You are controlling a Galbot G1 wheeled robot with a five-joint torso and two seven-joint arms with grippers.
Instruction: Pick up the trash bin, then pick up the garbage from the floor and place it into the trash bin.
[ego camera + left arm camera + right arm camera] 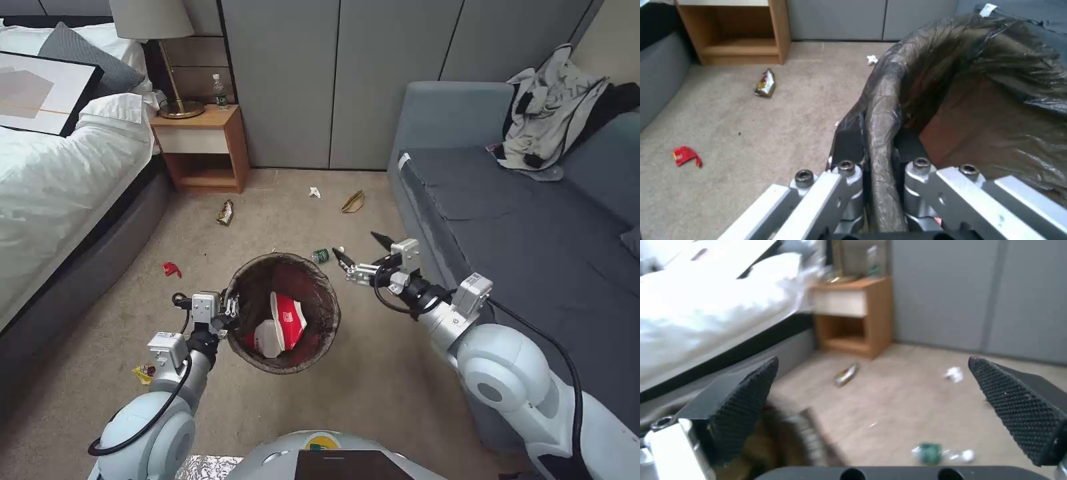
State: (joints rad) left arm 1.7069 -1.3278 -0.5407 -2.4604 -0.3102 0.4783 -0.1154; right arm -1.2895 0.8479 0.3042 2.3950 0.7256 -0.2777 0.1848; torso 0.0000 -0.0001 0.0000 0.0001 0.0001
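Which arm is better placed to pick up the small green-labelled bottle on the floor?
The right. Its claw is open and empty just by the bottle, while the left claw is clamped on the trash bin rim.

Soft, even daylight fills the room, brightest on the white bed (60, 167), whose sheets wash out almost to pure white in the right wrist view. Shadows are faint: a dim patch lies on the carpet (373, 373) under the trash bin (283, 310), and the sofa (533, 220) side stays darker. The head view is sharp at the centre, with straight lines bowing toward its edges. The left wrist view is fairly clear, though the fingers (849, 186) closest to the lens look soft, and the bin liner gives dull sheen. The right wrist view is blurred throughout; litter beyond the fingers (744, 406) smears.
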